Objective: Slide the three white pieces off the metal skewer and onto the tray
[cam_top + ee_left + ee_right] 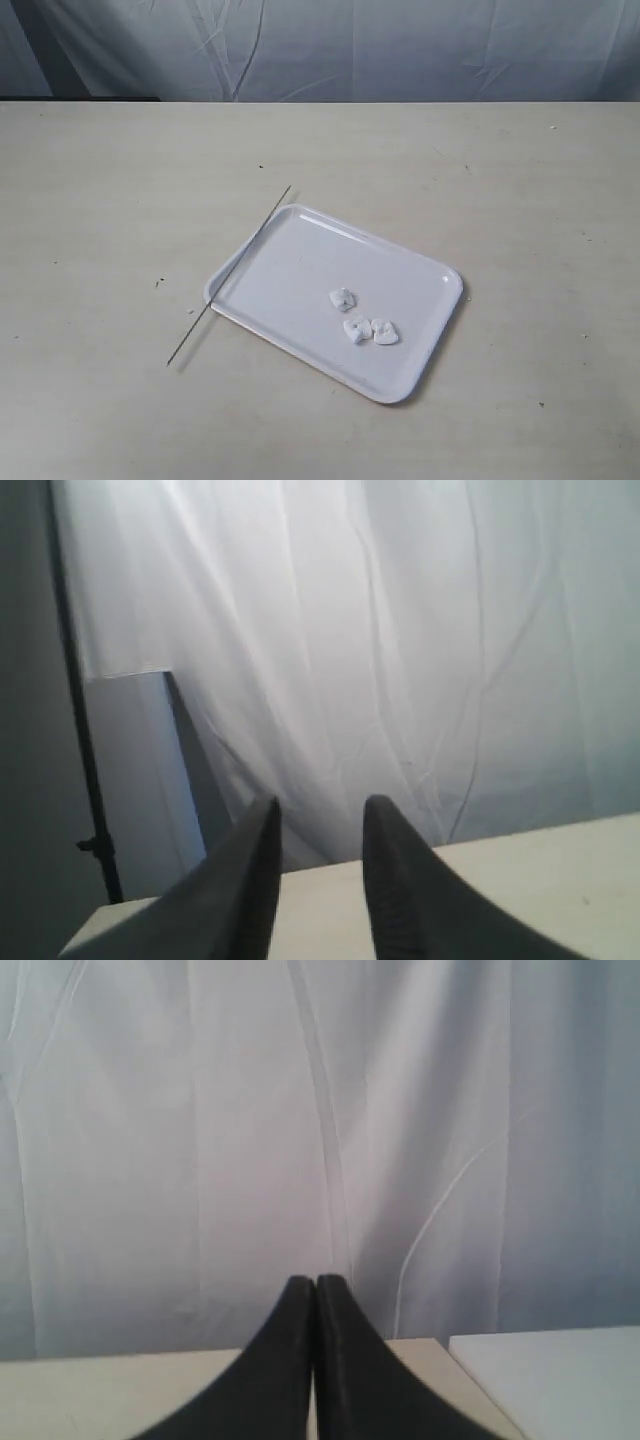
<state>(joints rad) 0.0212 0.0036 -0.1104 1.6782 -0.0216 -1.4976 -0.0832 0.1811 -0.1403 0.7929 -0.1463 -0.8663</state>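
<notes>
The white tray (300,265) lies on the table in the exterior view, turned at an angle. The three white pieces rest loose on it: one (343,298) alone, two more (356,329) (384,332) side by side nearer the front. The metal skewer (232,270) is bare and lies along the tray's left rim, partly on the table. Neither arm appears in the exterior view. My left gripper (320,810) is open with nothing between its fingers, pointing at the curtain. My right gripper (317,1285) is shut on nothing, also raised toward the curtain.
A white curtain (400,45) hangs behind the beige table (100,200). A dark stand pole (85,780) shows in the left wrist view. A white surface (560,1380) sits beside the table in the right wrist view.
</notes>
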